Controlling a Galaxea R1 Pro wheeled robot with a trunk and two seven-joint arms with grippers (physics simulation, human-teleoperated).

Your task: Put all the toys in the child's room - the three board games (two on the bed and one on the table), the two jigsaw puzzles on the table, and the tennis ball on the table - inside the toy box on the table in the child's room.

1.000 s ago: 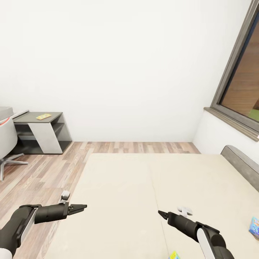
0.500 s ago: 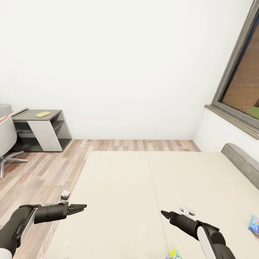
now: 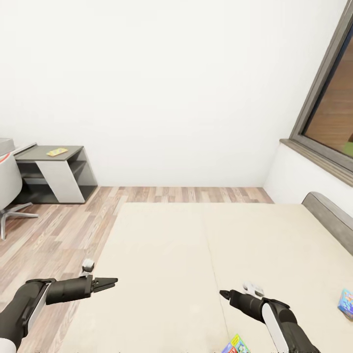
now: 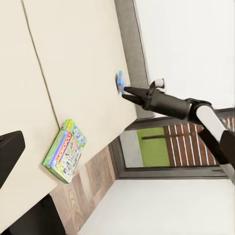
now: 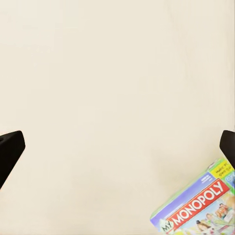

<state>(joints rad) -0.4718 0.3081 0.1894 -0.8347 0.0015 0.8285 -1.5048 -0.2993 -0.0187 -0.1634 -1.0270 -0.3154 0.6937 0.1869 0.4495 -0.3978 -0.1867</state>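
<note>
Cream bed, Monopoly box beside empty spread right fingers, left fingers closed

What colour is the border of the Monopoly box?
Green, around a colourful lid with a red logo band on the Monopoly box; the right wrist view shows it best.

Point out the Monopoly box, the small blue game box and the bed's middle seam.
Monopoly box [image 5: 203, 208]: right wrist view, on the printed lid.
Small blue game box [image 3: 346, 303]: head view, on its lid near the picture's edge.
Bed seam [image 3: 210, 255]: head view, midway along the seam.
</note>
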